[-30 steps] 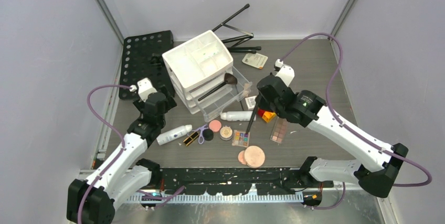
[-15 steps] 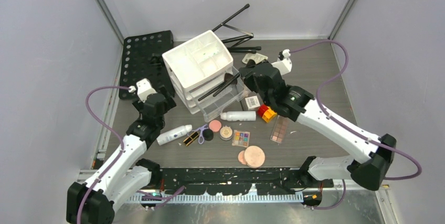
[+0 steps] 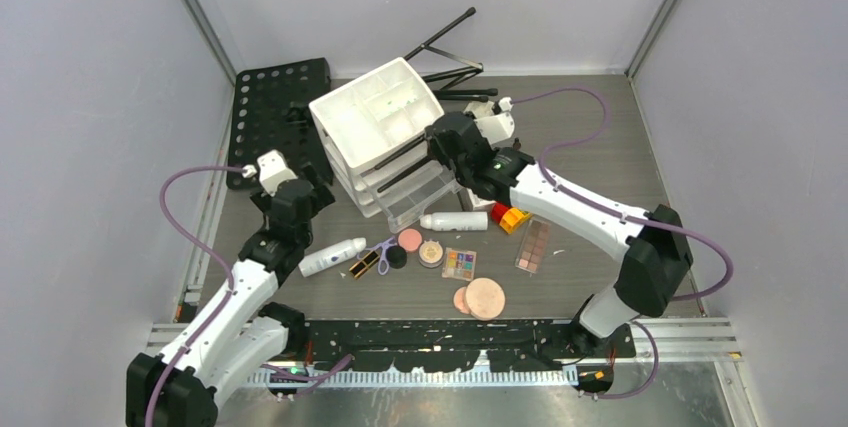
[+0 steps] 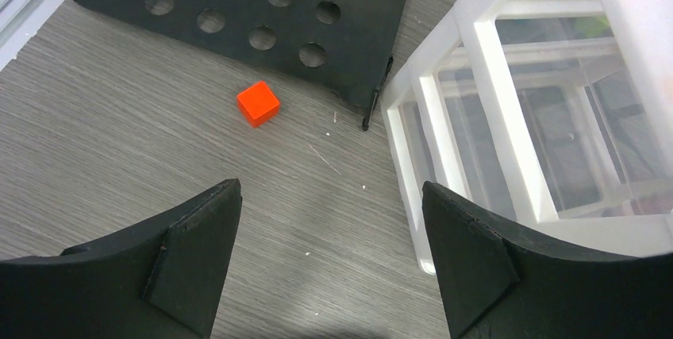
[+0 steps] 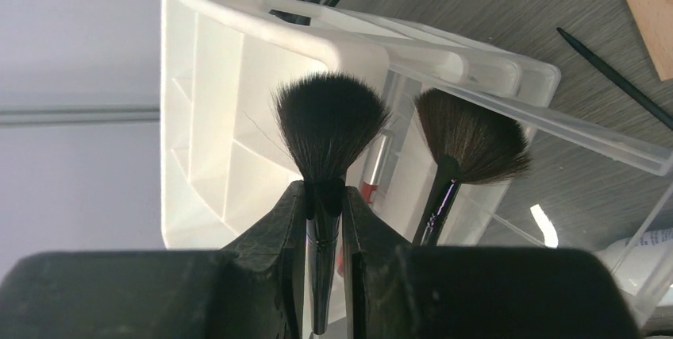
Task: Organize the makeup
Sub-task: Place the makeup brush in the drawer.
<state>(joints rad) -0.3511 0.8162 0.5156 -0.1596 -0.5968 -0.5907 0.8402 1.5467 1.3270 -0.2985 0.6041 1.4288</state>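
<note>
**Right wrist view.** The right gripper (image 5: pixel 325 200), lower centre, pinches a black brush (image 5: pixel 325 132) near its bristle end. The brush's long axis runs straight up the frame, bristles leading, toward the white organizer (image 5: pixel 206 117) just beyond. A second brush (image 5: pixel 468 144) lies at right in the open drawer (image 5: pixel 555 129).

**Left wrist view.** The left gripper (image 4: pixel 331 196) is spread and empty.
</note>
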